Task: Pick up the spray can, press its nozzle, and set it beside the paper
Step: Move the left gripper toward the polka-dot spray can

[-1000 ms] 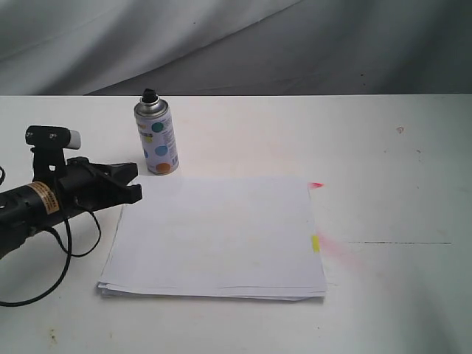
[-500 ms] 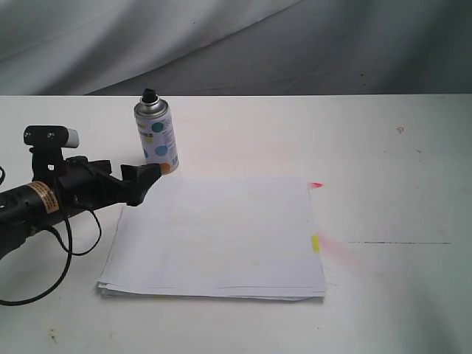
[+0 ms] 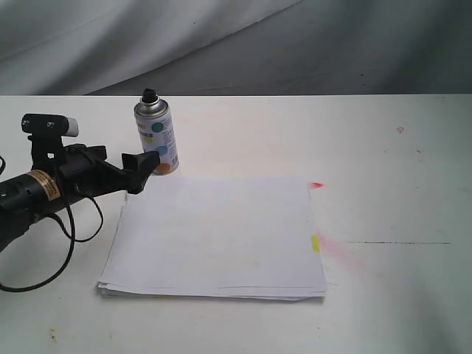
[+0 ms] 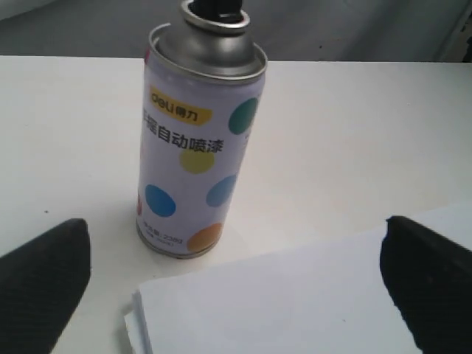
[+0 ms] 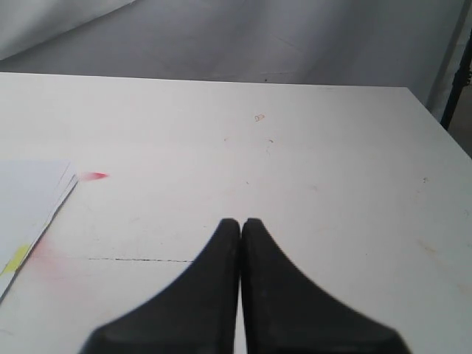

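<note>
The spray can (image 3: 156, 140) stands upright on the white table just beyond the far left corner of the paper (image 3: 221, 236), its black nozzle (image 3: 150, 95) on top. My left gripper (image 3: 144, 171) is open, low over that paper corner, a short way in front of the can and not touching it. In the left wrist view the can (image 4: 195, 147) rises ahead of the left gripper (image 4: 236, 243), nozzle (image 4: 217, 9) at the frame's edge, paper (image 4: 295, 302) below. My right gripper (image 5: 240, 225) is shut and empty over bare table; it is out of the exterior view.
Grey cloth (image 3: 236, 44) hangs behind the table's far edge. A pink spray stain (image 3: 343, 251) and a thin dark line (image 3: 398, 243) mark the table right of the paper. The left arm's black cable (image 3: 51, 273) loops near the paper's left side.
My left gripper opened from shut and moved forward toward the can, rising slightly. The can and paper stayed put.
</note>
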Motion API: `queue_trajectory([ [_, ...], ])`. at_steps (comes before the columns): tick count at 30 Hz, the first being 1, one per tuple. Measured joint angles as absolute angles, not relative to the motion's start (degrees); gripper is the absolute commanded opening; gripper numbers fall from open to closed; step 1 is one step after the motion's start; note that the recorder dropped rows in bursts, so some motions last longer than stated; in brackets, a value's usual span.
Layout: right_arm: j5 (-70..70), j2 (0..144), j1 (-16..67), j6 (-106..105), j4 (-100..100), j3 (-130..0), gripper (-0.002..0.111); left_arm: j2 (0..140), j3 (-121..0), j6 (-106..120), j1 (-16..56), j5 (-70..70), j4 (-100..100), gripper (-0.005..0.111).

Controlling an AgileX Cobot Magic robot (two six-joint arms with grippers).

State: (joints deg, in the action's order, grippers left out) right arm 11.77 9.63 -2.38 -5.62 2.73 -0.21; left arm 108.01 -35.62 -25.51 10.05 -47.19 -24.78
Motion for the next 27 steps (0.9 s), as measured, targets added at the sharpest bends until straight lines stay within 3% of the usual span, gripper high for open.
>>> queue_trajectory([
  [11,11.77,9.63,-2.38,-5.62,2.73,-0.21,0.0,114.23,-41.04,-24.51,10.05,-45.41,-23.9,0.104],
  [27,11.77,9.63,-2.38,-5.62,2.73,-0.21,0.0,120.99,-42.31,-14.98,10.05,-56.28,-23.9,0.103],
])
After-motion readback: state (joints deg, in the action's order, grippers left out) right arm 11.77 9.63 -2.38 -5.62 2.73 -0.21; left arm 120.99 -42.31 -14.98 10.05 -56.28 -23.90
